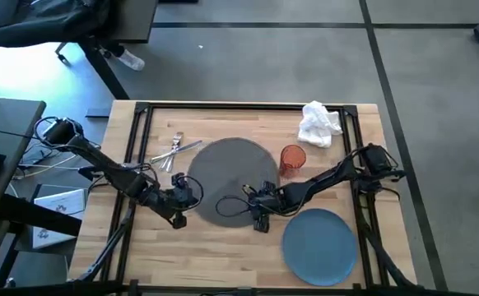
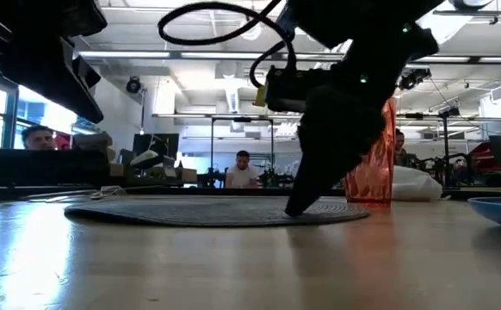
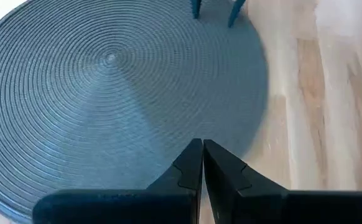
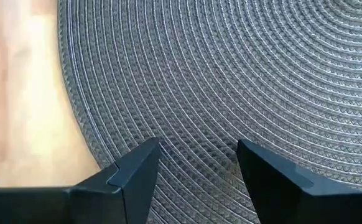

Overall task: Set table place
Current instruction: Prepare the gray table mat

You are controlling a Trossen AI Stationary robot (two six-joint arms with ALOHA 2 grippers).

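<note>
Placemat (image 1: 230,179) edge under right claw (image 1: 250,207)

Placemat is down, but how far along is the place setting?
Done: placemat lies flat mid-table. In hand: the open right gripper is at its edge, the shut left gripper opposite. Left: blue plate, orange cup, cutlery and napkin sit off the mat.

Open-plan lab: desks (image 2: 52,168), monitors (image 2: 160,145), seated people (image 2: 244,169).
</note>
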